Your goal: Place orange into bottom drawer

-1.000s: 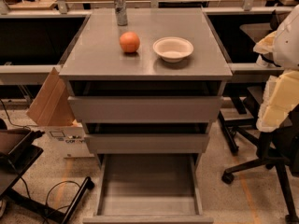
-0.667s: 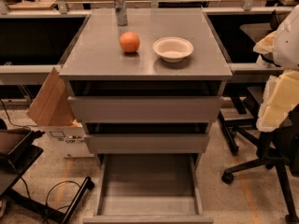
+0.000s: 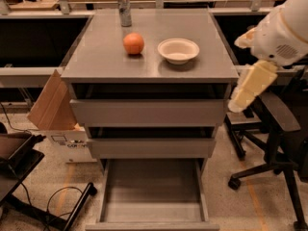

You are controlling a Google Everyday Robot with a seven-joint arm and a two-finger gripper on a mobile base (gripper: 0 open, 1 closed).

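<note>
The orange (image 3: 134,43) sits on the grey cabinet top (image 3: 96,57), left of centre and apart from a white bowl (image 3: 178,50). The bottom drawer (image 3: 151,189) is pulled out below the two upper drawers, and its flat grey floor is bare. My arm comes in from the upper right. My gripper (image 3: 244,94) is the cream-coloured end hanging beside the cabinet's right edge above the level of its top. It is well to the right of the orange and higher, and it holds nothing that I can see.
A metal can (image 3: 124,8) stands at the back of the cabinet top behind the orange. The upper two drawers (image 3: 148,112) stand slightly open. An office chair (image 3: 274,129) is at the right, a cardboard box (image 3: 50,109) at the left, and cables lie on the floor.
My arm and gripper have moved left, closer to the cabinet's right side. The orange, bowl and drawers have not moved.
</note>
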